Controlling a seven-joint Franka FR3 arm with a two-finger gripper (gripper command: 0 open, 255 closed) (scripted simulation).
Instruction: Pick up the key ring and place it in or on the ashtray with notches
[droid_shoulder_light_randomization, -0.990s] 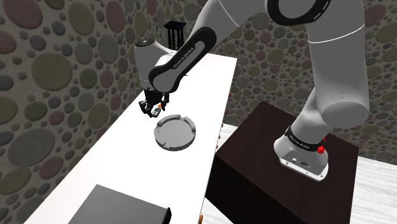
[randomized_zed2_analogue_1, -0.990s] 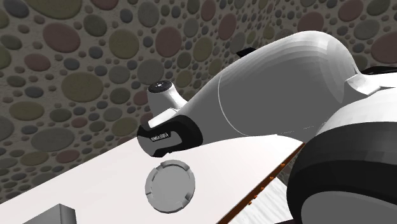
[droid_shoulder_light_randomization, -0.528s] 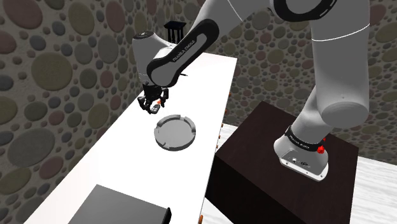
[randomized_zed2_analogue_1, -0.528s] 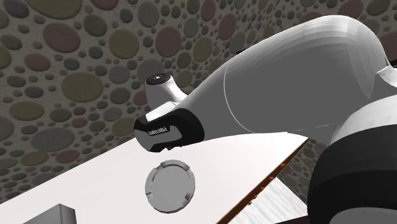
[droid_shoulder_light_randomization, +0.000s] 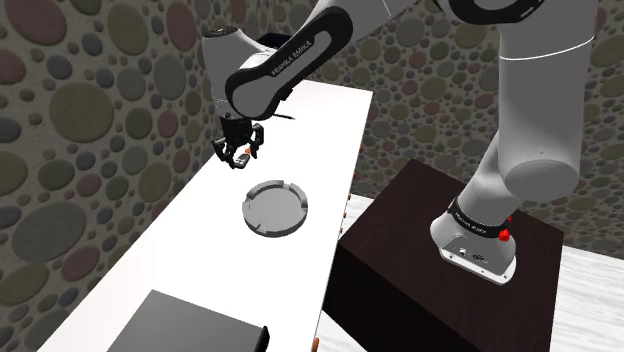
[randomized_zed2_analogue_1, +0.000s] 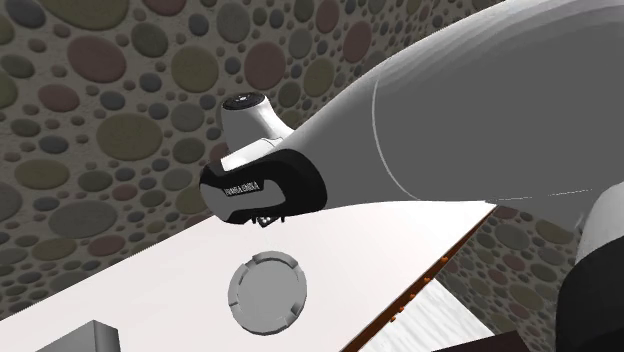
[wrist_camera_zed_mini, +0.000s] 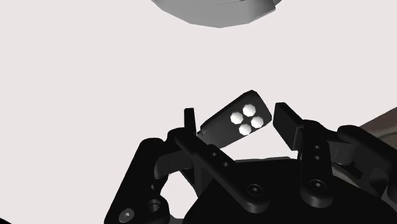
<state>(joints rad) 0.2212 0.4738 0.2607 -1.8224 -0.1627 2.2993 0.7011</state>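
Above the white desk (droid_shoulder_light_randomization: 190, 270), just up and to the shoulder view's left of the grey notched ashtray (droid_shoulder_light_randomization: 275, 208), the hand (droid_shoulder_light_randomization: 238, 157) has risen clear of the surface over the last second. The key ring (wrist_camera_zed_mini: 240, 118), a dark fob with four white studs, has come up with it, apparently pinched between the fingers, though contact at one pad is hard to see. The pick looks done; the carry to the ashtray remains. From the dark stand (droid_shoulder_light_randomization: 420, 230) the arm arches high, its forearm slanting down and the hand pointing at the desk.
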